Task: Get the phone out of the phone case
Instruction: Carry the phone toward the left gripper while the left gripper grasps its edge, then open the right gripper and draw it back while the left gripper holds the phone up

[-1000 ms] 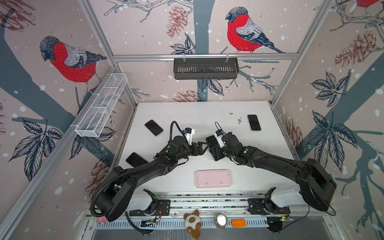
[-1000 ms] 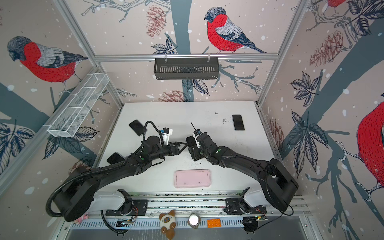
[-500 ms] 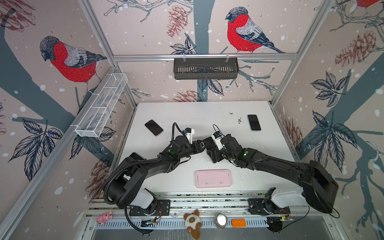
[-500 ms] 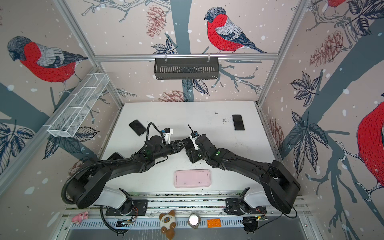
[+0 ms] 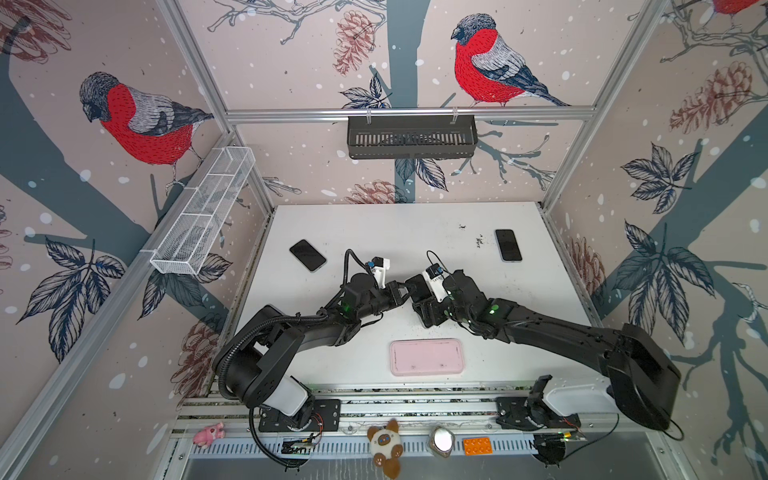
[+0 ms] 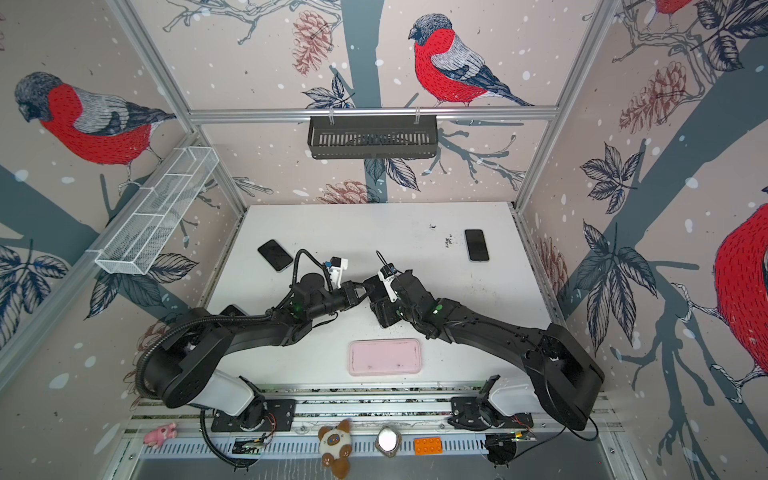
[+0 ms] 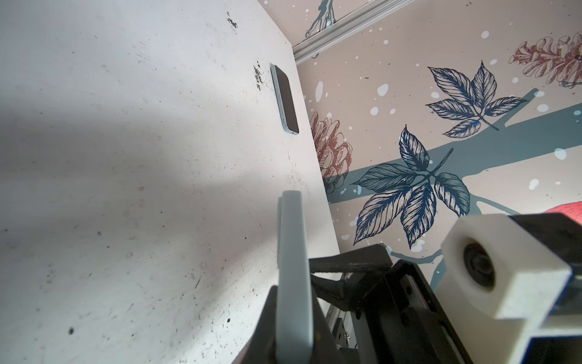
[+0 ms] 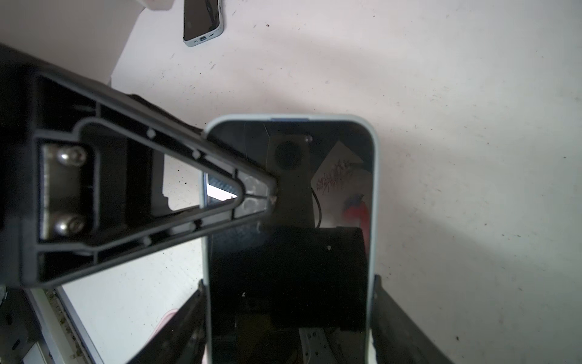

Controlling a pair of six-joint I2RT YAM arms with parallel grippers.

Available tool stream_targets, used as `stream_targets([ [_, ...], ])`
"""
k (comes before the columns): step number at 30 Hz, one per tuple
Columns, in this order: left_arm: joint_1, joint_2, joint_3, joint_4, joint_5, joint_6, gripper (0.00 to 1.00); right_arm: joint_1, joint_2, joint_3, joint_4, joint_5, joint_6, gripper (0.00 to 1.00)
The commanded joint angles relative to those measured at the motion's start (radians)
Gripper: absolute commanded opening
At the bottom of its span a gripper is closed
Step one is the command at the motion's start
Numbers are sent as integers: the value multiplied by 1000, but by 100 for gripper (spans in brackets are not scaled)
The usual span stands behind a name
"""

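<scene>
A phone with a dark screen and a pale blue-grey rim is held above the middle of the table, and it shows in both top views. My right gripper is shut across its width, a finger on each long side. My left gripper is shut on the phone's thin edge from the left, with one of its fingers lying over the screen. In both top views the two grippers meet at the phone. A pink phone case lies flat near the table's front edge, apart from both grippers.
Three other dark phones lie on the table, one at the back left, one at the back right and one at the front left, mostly hidden by the left arm. A black basket hangs on the back wall. A white mesh shelf runs along the left wall. Small toys sit below the front rail.
My left gripper has reached right to the phone held by the right gripper and closed on its edge. The right gripper has kept its grip and barely moved.
</scene>
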Motion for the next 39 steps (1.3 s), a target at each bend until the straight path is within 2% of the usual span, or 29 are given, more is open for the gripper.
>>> stream_targets([
  [1,3,-7,-4,49,1,-10,4,4,-15,-6,56,-11,-6,46],
  [2,3,-12,-5,48,-1,-13,0,6,-18,-8,58,-9,-6,46],
  [5,3,-36,-10,37,-11,-14,0,9,-35,-16,67,-6,-10,52],
  [9,3,-100,-20,20,-49,-11,0,19,-81,-23,72,1,-4,80],
  [12,8,-173,-22,3,-103,-9,0,36,-185,-31,72,46,26,93],
  [15,37,-231,-41,49,-138,-60,0,38,-262,-3,0,129,92,100],
  [18,70,-266,-48,131,-141,-131,0,38,-373,-11,-4,124,145,100],
  [22,72,-294,-16,205,-164,-195,0,29,-518,-82,85,100,237,100],
  [25,70,-294,-15,327,-187,-276,0,-14,-597,-124,134,25,317,100],
  [27,55,-300,-15,377,-213,-310,0,-69,-639,-167,208,-88,377,100],
  [33,-10,-346,-39,395,-323,-332,0,-261,-617,-317,588,-390,627,100],
  [39,-39,-367,-107,454,-388,-387,0,-243,-535,-349,782,-474,696,100],
])
